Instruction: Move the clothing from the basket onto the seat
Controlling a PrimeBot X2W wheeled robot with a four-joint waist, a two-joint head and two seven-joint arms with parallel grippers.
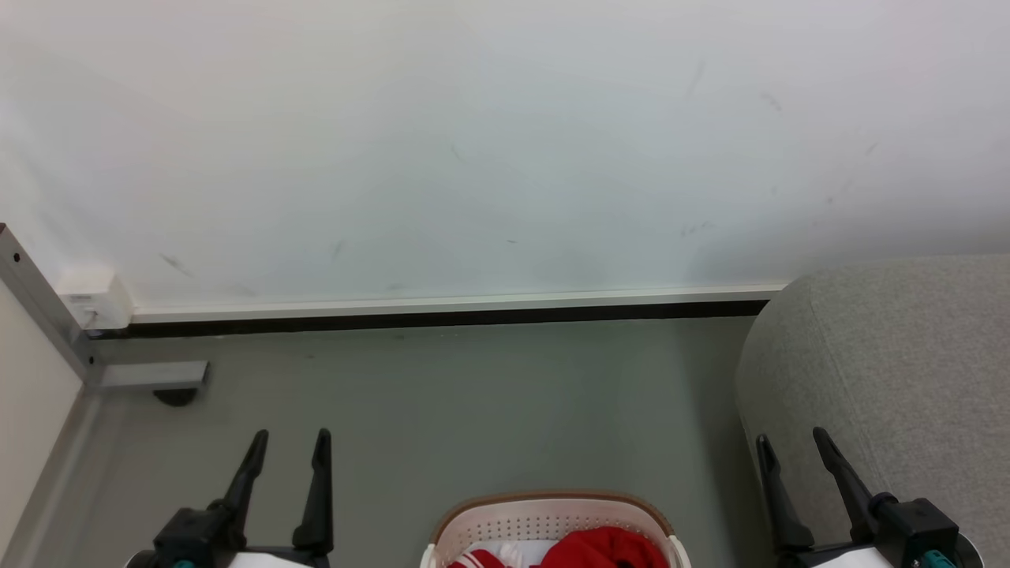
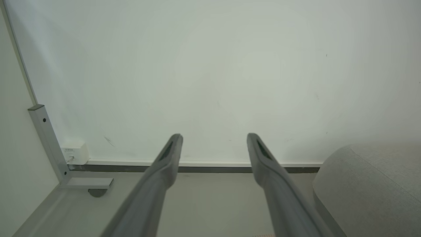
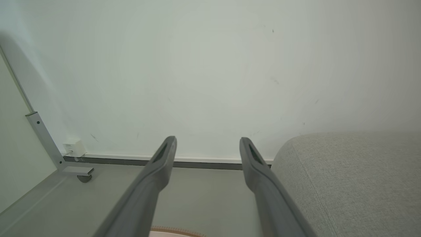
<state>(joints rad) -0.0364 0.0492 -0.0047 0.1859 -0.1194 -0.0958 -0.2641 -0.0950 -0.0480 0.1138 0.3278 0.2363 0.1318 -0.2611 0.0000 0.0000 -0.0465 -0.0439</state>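
at the bottom centre of the head view sits the basket [image 1: 552,500], its brown rim and perforated white wall cut off by the frame's lower edge. the clothing [image 1: 611,549] lies inside it: a bunched red piece toward the right, and at its left a red piece with white stripes, with a little white cloth between them. none of it is on the seat [image 1: 892,355], whose rounded grey woven bulk takes the right side of the frame, right of the basket and apart from it.

the left hand [image 1: 292,434] shows at the lower left, its two dark fingers spread wide and pointing up the frame over bare grey floor [image 1: 473,410], holding nothing. the right hand [image 1: 791,435] shows at the lower right, fingers equally wide apart and holding nothing, seen against the seat's left edge. both hands stand clear of the basket, one on each side.

across the top stretches a pale scuffed wall [image 1: 473,158] with a white skirting strip [image 1: 442,303] over a dark line. at the left edge a grey metal post [image 1: 39,304] slants down to a flat foot [image 1: 154,375], beside a small white box [image 1: 93,301] at the wall's base.
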